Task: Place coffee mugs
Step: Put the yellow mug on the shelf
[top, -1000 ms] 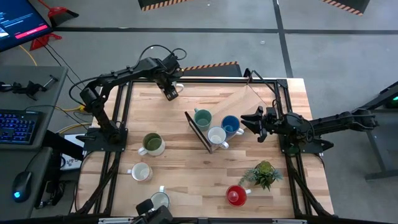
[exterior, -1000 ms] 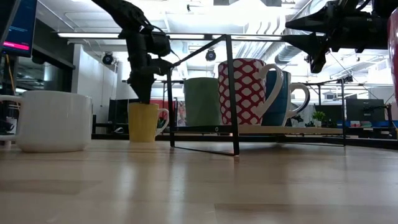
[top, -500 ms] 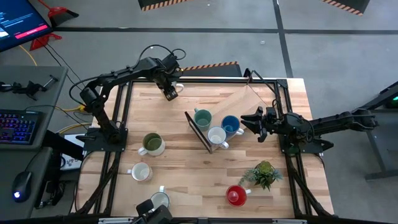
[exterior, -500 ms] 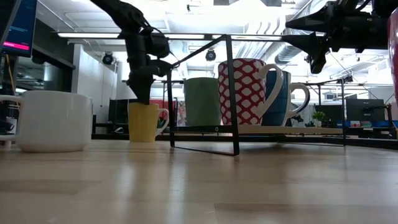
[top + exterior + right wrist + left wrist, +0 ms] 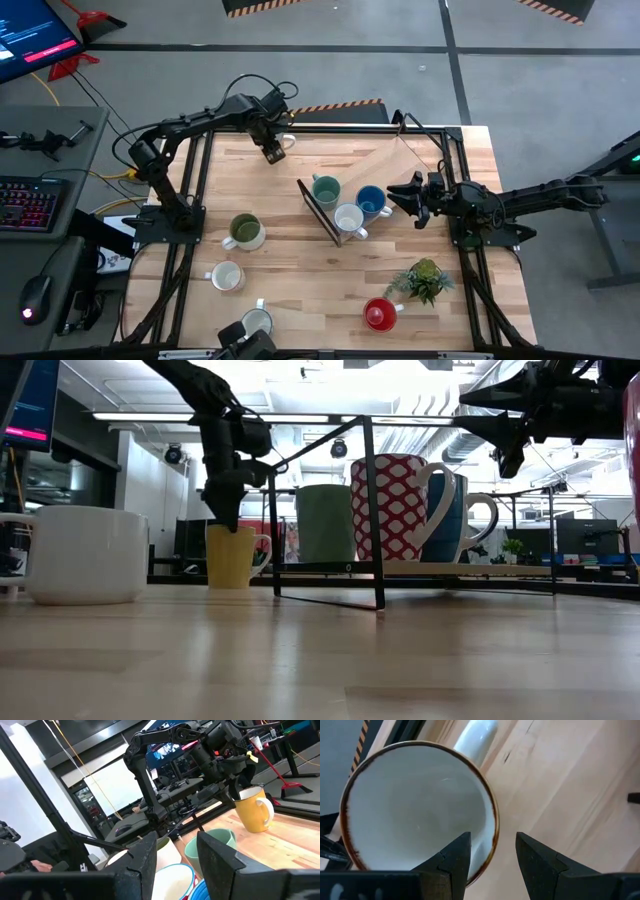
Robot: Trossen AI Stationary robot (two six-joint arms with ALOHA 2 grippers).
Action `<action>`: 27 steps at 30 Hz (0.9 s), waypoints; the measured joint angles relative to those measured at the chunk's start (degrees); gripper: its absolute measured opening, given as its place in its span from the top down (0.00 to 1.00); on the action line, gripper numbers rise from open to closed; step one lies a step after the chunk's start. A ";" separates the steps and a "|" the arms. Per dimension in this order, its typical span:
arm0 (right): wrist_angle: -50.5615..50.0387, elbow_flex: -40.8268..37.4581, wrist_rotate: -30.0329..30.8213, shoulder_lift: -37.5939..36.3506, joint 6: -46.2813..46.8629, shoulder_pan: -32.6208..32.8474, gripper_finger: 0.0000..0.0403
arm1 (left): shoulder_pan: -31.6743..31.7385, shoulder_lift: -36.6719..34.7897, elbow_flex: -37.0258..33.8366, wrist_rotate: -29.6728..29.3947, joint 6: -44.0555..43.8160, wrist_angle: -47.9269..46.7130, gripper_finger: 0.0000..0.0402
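Note:
A cream-yellow mug stands on its base near the table's far edge. My left gripper is open and points down over it; one finger is inside the mug and one outside, astride the rim, with gaps on both sides. A teal mug, a white patterned mug and a blue mug stand together at a black wire rack. My right gripper is open, level, just right of the blue mug, holding nothing.
An olive mug, a white mug and a pale mug stand on the table's left half. A red mug and a small potted plant stand near right. Bare wood lies between the rack and the near edge.
My left gripper has edged slightly down and toward the table's left over the cream-yellow mug's rim. The mug has stayed where it was.

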 joint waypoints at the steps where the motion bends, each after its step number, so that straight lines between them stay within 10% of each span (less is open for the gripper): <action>1: 0.00 0.00 0.00 0.00 0.00 0.01 0.69 | 0.00 0.00 0.00 0.00 0.13 0.02 0.64; 27: 0.00 0.00 0.04 0.00 1.48 0.01 0.69 | 0.04 0.00 0.00 2.42 -6.24 0.00 0.64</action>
